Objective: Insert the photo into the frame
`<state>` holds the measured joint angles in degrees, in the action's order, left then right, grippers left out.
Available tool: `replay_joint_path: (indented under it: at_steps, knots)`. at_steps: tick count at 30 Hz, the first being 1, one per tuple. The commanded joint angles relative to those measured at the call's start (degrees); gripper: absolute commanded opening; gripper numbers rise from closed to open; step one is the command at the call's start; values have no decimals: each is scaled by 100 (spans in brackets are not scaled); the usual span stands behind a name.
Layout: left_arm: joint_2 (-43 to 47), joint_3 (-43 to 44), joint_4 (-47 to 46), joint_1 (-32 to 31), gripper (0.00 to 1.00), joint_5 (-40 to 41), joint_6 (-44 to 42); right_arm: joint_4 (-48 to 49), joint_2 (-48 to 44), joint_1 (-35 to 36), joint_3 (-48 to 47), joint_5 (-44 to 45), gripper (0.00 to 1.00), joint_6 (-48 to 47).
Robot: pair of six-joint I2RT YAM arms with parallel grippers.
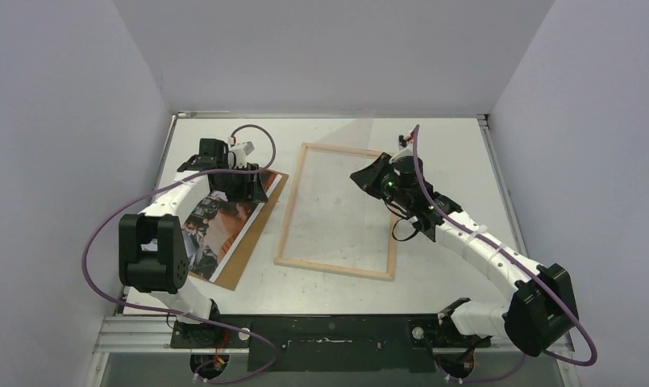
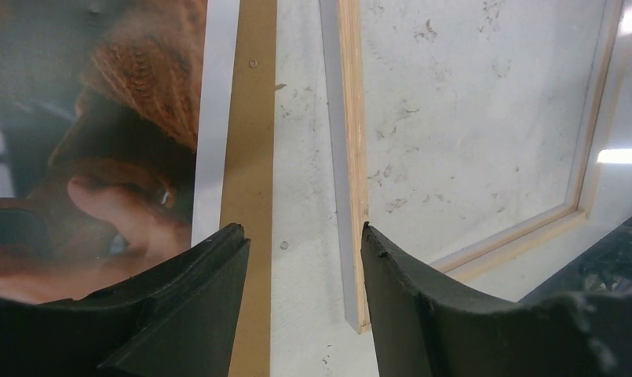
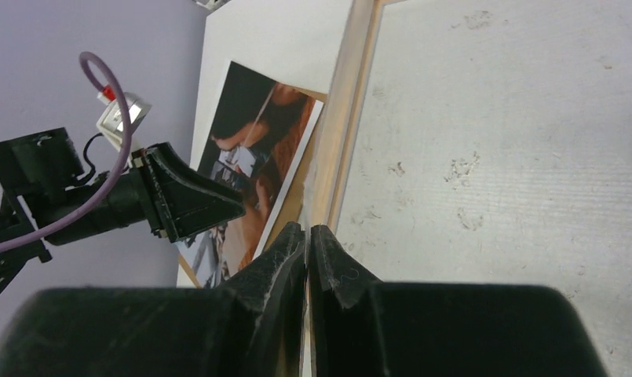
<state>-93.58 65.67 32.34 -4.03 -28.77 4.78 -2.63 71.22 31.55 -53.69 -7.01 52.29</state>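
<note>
You had the photo [image 1: 220,227] lying face up on the brown backing panel [image 2: 250,141], just left of the frame [image 1: 334,268] and wholly outside it. The frame lay flat on the table [image 1: 450,161] with none of the print inside its slats.

Your left gripper [image 2: 301,236] hung low over the strip between print and frame. Its fingers were apart, one above the photo's frame-side border and the other above the frame's left slat, and they held nothing. Your right gripper [image 3: 307,232] was above the frame's far half with its fingers pressed together. A thin clear edge seemed to run between them, but you could not tell for certain that any sheet was pinched there.

The print looked thin, light and limp. Its glossy face would likely slide under the pads and crease or mark easily. Flat on the panel, it gave you little to pinch. The white border on the frame side was probably your best hold, taken at an edge or corner nudged past the panel's rim, which would keep the pads off the picture. Held by one edge it would probably sag, so a low drag toward the frame seemed safer than a high lift.
</note>
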Motion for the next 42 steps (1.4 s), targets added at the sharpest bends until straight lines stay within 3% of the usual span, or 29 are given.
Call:
replay_joint_path:
  at_steps: [1,8,21,30,42]
  knots:
    - [-46,-88,-376,-51,51,220,-223,1154,20,-2,336,451,5,258]
    - [-210,-349,-712,-333,44,346,-258,1333,27,-183,764,533,5,42]
    - [-499,-305,-947,-950,42,644,-122,1390,81,-961,1254,-492,5,-341]
    - [-760,-181,-1072,-1062,39,841,-4,1787,749,-1082,1337,-1303,5,-374]
    - [-756,-99,-1061,-962,32,551,68,1902,597,-1344,1789,-1448,5,-192]
